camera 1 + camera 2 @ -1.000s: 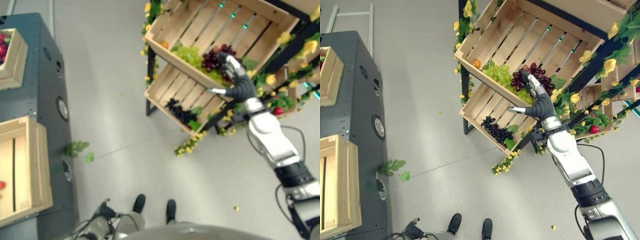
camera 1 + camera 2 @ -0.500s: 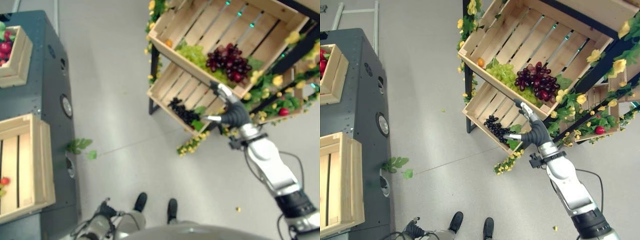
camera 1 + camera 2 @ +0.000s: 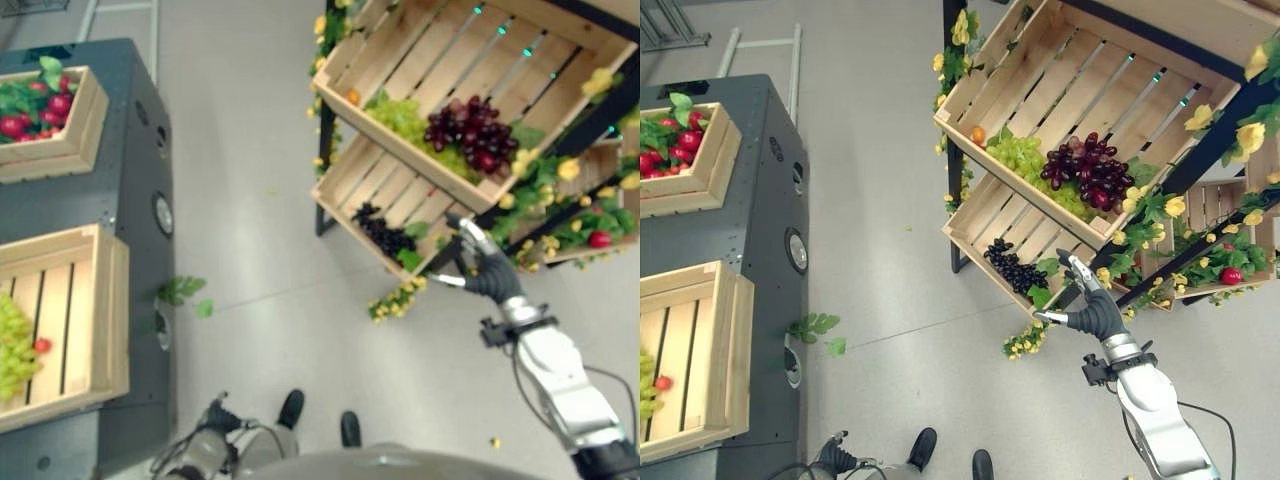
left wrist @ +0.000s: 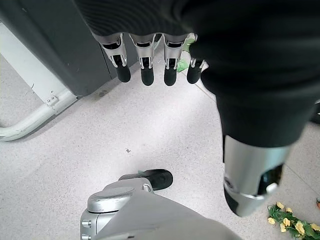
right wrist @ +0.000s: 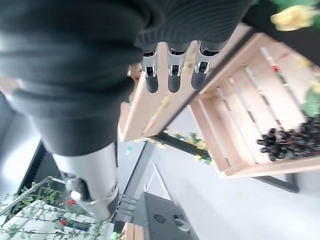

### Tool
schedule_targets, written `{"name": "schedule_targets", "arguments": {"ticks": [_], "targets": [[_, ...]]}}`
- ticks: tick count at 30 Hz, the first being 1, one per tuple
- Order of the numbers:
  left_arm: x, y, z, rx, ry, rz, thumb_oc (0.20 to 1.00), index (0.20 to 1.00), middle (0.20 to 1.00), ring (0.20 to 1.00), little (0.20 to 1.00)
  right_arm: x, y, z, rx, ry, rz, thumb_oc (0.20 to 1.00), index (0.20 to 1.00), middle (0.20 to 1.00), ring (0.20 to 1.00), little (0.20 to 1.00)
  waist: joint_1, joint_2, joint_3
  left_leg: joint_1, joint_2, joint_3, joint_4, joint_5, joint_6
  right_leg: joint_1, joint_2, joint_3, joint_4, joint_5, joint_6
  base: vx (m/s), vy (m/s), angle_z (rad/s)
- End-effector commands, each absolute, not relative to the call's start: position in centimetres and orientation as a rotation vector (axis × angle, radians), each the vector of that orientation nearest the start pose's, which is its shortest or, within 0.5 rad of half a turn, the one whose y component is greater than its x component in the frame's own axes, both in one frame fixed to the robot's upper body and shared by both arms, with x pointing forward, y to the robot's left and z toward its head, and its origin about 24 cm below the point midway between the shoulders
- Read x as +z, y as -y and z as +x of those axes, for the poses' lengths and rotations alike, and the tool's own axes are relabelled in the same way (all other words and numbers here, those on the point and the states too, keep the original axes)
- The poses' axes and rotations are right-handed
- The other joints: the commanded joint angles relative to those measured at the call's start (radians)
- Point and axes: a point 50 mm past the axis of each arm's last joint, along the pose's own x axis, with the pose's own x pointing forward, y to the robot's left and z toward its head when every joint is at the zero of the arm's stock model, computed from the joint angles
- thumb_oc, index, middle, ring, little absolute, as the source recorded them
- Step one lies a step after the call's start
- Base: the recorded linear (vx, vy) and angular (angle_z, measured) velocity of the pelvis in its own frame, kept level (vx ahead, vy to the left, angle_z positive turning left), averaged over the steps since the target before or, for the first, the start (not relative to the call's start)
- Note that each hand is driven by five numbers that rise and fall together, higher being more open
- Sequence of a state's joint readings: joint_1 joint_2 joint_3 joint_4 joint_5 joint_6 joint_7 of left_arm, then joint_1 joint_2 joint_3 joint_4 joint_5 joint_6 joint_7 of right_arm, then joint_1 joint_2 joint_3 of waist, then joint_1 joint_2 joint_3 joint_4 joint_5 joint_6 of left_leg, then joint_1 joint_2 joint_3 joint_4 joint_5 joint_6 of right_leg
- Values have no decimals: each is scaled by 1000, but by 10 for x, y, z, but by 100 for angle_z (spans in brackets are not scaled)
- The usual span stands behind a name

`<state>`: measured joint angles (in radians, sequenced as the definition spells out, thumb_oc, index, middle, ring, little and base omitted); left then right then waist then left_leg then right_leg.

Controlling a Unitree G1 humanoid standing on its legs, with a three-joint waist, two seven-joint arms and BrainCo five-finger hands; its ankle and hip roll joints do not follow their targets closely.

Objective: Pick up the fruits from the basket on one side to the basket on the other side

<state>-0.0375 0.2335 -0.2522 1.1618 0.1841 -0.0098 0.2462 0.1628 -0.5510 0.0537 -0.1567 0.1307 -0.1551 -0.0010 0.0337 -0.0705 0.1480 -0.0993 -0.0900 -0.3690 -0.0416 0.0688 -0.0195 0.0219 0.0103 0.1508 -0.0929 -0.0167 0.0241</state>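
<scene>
The right hand (image 3: 1095,312) hung empty, fingers relaxed and apart, just off the front edge of the lower shelf crate (image 3: 980,215), where the black grapes (image 3: 1012,268) lay. Green grapes (image 3: 1025,158) and dark red grapes (image 3: 1092,172) sat in the upper crate (image 3: 1040,60). On the dark surface (image 3: 130,200), the near crate (image 3: 85,300) already held green grapes (image 3: 15,345), so most fruit seemed left to move. The left hand (image 4: 150,60) hung open at the robot's side.
</scene>
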Motion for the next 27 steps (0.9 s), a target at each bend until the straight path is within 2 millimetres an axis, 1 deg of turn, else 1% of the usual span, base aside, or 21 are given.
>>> {"name": "schedule_targets", "arguments": {"ticks": [1, 2, 3, 4, 5, 9, 14, 15, 16, 17, 19, 20, 21, 22, 24, 25, 26, 27], "targets": [[-161, -214, 103, -1, -1113, 619, 1000, 1000, 1000, 1000, 1000, 84, 228, 212, 122, 171, -450, 1000, 1000, 1000, 1000, 1000, -15, 15, -80, -60, -21, -4, -18, 6, -38, -67, 66, 33, 59, -83, 8, -51, -86, 21], [-161, -212, 101, 2, -1116, 601, 1000, 1000, 1000, 1000, 1000, 73, 231, 210, 120, 117, -464, 1000, 1000, 1000, 1000, 1000, -16, 19, -77, -62, -19, -2, -8, 7, -44, -55, 69, 24, 50, -82, 3, -27, -52, 18], [-161, -212, 101, 2, -1117, 601, 1000, 1000, 1000, 1000, 1000, 73, 231, 210, 120, 117, -464, 1000, 1000, 1000, 1000, 1000, -16, 20, -76, -61, -19, -3, -8, 7, -44, -53, 69, 23, 49, -81, 3, -70, -121, 20], [-161, -211, 101, 2, -1115, 590, 1000, 1000, 1000, 1000, 1000, 64, 233, 208, 126, 69, -489, 1000, 1000, 1000, 1000, 1000, -17, 26, -70, -67, -15, -2, 7, 9, -52, -41, 73, 13, 42, -82, -1, -67, -98, 14], [-161, -210, 102, 6, -1110, 582, 1000, 1000, 1000, 1000, 1000, 56, 235, 206, 119, 34, -479, 1000, 1000, 1000, 1000, 1000, -18, 28, -65, -71, -14, -2, 15, 10, -55, -33, 75, 8, 39, -83, -4, -93, -136, 15], [-162, -206, 102, 8, -1105, 551, 1000, 1000, 1000, 1000, 1000, 37, 243, 203, 99, -54, -528, 1000, 1000, 1000, 1000, 1000, -17, 42, -44, -90, -6, -2, 50, 17, -73, -8, 83, -18, 29, -88, -13, -85, -108, 30], [-162, -201, 100, 23, -1097, 508, 1000, 1000, 1000, 1000, 1000, -1, 257, 198, 57, -228, -576, 1000, 1000, 1000, 1000, 1000, -10, 64, -5, -125, 6, -11, 72, 46, -98, 10, 99, -51, 11, -82, -22, -124, -107, 32], [-162, -198, 102, 23, -1090, 494, 1000, 1000, 1000, 1000, 1000, -15, 264, 195, 19, -296, -586, 1000, 1000, 1000, 1000, 1000, -11, 66, 20, -155, 18, 29, 77, 44, -101, -2, 92, -72, 15, -82, -25, -176, -65, 44], [-162, -199, 102, 25, -1090, 493, 1000, 1000, 1000, 1000, 1000, -15, 264, 196, 19, -294, -586, 1000, 1000, 1000, 1000, 1000, -12, 66, 20, -156, 17, 28, 79, 43, -101, -2, 91, -73, 16, -83, -25, -231, -48, 55], [-163, -197, 101, 6, -1095, 509, 1000, 1000, 1000, 1000, 1000, -31, 270, 188, -12, -374, -605, 1000, 1000, 1000, 1000, 1000, -31, 59, 33, -169, 49, 160, 70, 15, -81, -12, 69, -110, 25, -88, -16, -97, -8, 54], [-163, -197, 101, 7, -1094, 509, 1000, 1000, 1000, 1000, 1000, -31, 270, 189, -12, -373, -605, 1000, 1000, 1000, 1000, 1000, -32, 60, 31, -174, 50, 159, 70, 19, -82, -17, 70, -111, 25, -84, -15, -62, -15, 66], [-163, -197, 98, 1, -1104, 516, 1000, 1000, 1000, 1000, 1000, -50, 274, 177, -46, -464, -606, 1000, 1000, 1000, 1000, 1000, -37, 63, 34, -195, 83, 272, 56, 27, -75, -11, 58, -145, 15, -83, -5, -74, -44, 69], [-164, -198, 96, 8, -1110, 514, 1000, 1000, 1000, 1000, 1000, -59, 276, 171, -57, -511, -611, 1000, 1000, 1000, 1000, 1000, -39, 63, 44, -200, 97, 342, 64, 31, -74, -4, 50, -168, 14, -81, -1, -230, -72, 95], [-164, -200, 94, 24, -1116, 499, 1000, 1000, 1000, 1000, 1000, -69, 276, 167, -69, -566, -607, 1000, 1000, 1000, 1000, 1000, -38, 70, 53, -202, 109, 442, 118, 37, -69, -17, 44, -218, 20, -68, 4, -214, -45, 72], [-164, -201, 94, 25, -1117, 499, 1000, 1000, 1000, 1000, 1000, -69, 276, 168, -68, -566, -607, 1000, 1000, 1000, 1000, 1000, -39, 70, 53, -205, 110, 441, 125, 32, -69, -17, 44, -219, 20, -69, 4, -130, -30, 80], [-165, -205, 86, 59, -1136, 481, 1000, 1000, 1000, 1000, 1000, -78, 274, 164, -66, -611, -593, 1000, 1000, 1000, 1000, 1000, -22, 61, 62, -184, 103, 422, 198, 10, -74, -20, 31, -242, 23, -58, 7, -115, -32, 60], [-165, -205, 86, 60, -1136, 480, 1000, 1000, 1000, 1000, 1000, -78, 274, 165, -66, -610, -593, 1000, 1000, 1000, 1000, 1000, -23, 62, 61, -187, 104, 421, 197, 13, -74, -23, 32, -243, 23, -55, 7, -215, -53, 43], [-166, -207, 77, 116, -1160, 423, 1000, 1000, 1000, 1000, 1000, -85, 272, 161, -69, -644, -581, 1000, 1000, 1000, 1000, 1000, -18, 48, 58, -147, 82, 388, 249, -49, -62, -23, 8, -264, 30, -49, 9, -179, -29, 12]]}}
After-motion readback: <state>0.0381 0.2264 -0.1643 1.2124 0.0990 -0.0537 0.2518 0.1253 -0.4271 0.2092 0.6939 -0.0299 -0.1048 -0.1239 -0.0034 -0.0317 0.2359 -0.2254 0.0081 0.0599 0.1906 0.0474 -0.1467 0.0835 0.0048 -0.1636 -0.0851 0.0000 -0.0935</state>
